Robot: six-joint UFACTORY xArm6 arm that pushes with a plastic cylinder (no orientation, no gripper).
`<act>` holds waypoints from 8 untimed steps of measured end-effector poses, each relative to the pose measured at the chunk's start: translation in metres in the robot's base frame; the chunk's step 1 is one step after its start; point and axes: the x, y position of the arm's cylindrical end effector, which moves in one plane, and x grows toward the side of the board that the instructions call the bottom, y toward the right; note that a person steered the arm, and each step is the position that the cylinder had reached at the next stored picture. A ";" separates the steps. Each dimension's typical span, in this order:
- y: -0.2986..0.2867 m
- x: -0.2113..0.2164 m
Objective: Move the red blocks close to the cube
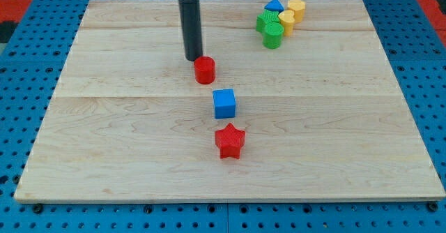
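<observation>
A blue cube (224,103) sits near the middle of the wooden board (104,135). A red cylinder (205,70) stands just above it and slightly to the left, a small gap away. A red star (230,141) lies just below the cube. My tip (193,58) is at the red cylinder's upper left, touching or almost touching it. The dark rod rises from there to the view's top.
A cluster of blocks sits at the view's top right: two green blocks (270,31), a blue triangular block (275,7) and two yellow blocks (291,14). The board lies on a blue perforated surface (21,65).
</observation>
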 end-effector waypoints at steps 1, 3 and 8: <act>0.004 0.019; 0.063 0.027; 0.185 0.054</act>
